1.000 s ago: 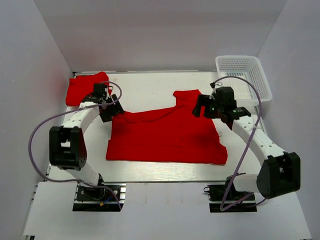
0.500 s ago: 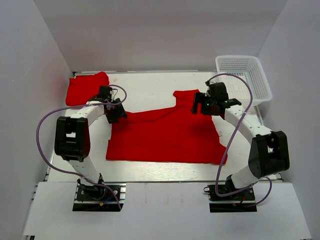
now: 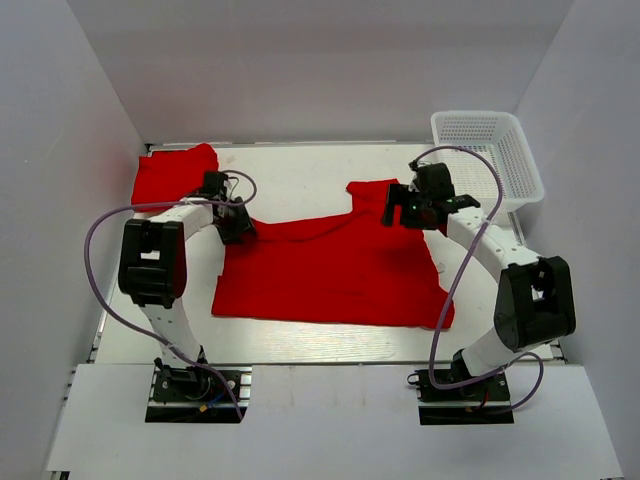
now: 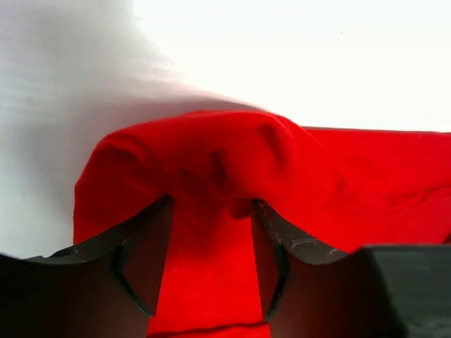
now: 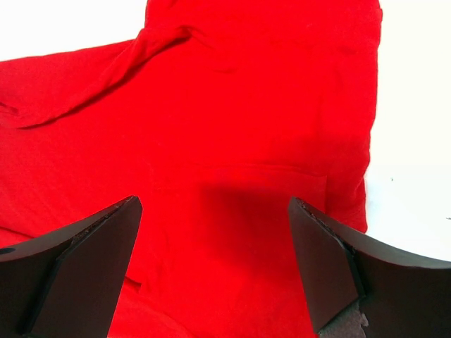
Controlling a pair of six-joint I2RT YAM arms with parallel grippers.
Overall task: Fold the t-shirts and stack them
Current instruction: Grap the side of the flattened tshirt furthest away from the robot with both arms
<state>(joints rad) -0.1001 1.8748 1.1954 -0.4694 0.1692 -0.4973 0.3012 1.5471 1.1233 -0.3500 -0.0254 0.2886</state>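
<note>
**DESK:** What does the overhead view give us?

**PHOTOGRAPHER:** A red spread t-shirt lies flat in the middle of the surface. A second, folded t-shirt sits at the far left corner. The left tool is down at the spread t-shirt's far left corner. The right tool is over the flap that juts toward the far edge. A white mesh basket stands at the far right (well apart from both shirts).

**DESK:** And the left wrist?

**PHOTOGRAPHER:** The left tool stands at a middling gap, its fingers on either side of a raised hump of the spread t-shirt. Red cloth fills the space between them, but I cannot tell whether they pinch it. The pale surface shows beyond the hump.

**DESK:** Right wrist?

**PHOTOGRAPHER:** The right tool is spread wide and holds nothing. The spread t-shirt fills nearly the whole view beneath it, creased and layered, with a straight folded edge between the fingers. The white surface shows at the upper left and along the right side.
</note>
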